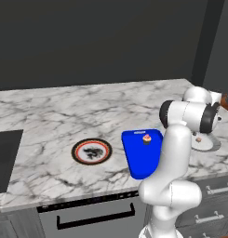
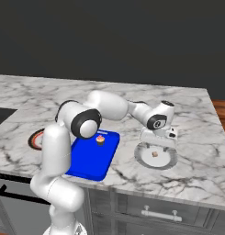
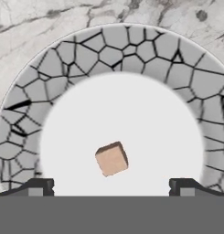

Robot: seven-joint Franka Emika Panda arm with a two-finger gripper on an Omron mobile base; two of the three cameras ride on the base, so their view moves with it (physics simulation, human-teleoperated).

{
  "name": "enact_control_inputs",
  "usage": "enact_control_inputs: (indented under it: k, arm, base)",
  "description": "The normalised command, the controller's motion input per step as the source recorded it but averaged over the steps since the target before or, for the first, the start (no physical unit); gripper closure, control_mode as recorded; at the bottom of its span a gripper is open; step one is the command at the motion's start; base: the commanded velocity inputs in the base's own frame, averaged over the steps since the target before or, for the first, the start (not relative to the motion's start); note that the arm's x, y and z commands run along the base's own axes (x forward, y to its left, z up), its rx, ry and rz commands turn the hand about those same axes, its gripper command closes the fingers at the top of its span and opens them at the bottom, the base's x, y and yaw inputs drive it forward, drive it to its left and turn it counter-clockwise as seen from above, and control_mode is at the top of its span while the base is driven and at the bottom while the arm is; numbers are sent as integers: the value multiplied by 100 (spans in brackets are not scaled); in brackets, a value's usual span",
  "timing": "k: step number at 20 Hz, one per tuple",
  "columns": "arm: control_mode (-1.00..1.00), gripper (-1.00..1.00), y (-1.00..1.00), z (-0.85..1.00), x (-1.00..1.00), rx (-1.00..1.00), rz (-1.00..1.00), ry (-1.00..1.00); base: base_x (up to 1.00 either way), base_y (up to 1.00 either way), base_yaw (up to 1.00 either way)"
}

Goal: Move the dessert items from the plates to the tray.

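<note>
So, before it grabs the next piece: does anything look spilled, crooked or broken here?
Nothing stands out. The cupcake sits upright on the blue tray, the tan lump lies intact on the pale plate, and the open gripper hangs above it.

Two base views behind the arm, left and right, facing forward-down, sharing the blue tray (image 1: pixel 139 155) (image 2: pixel 91 158), hand view close, straight above the pale plate (image 3: pixel 35 109) beside that tray
</note>
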Motion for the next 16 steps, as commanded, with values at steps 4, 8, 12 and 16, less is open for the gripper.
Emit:
enact_control_inputs:
  k: [4,8,12,16]
  arm:
    - [-100,-100,0,-14,0,0,0,0]
    - [-100,-100,0,-17,0,0,0,0]
    - [-100,-100,0,-15,0,0,0,0]
    - [-100,-100,0,-2,1,0,0,0]
  base:
    - [0,0,0]
    - [0,0,0]
    - [0,0,0]
    - [0,0,0]
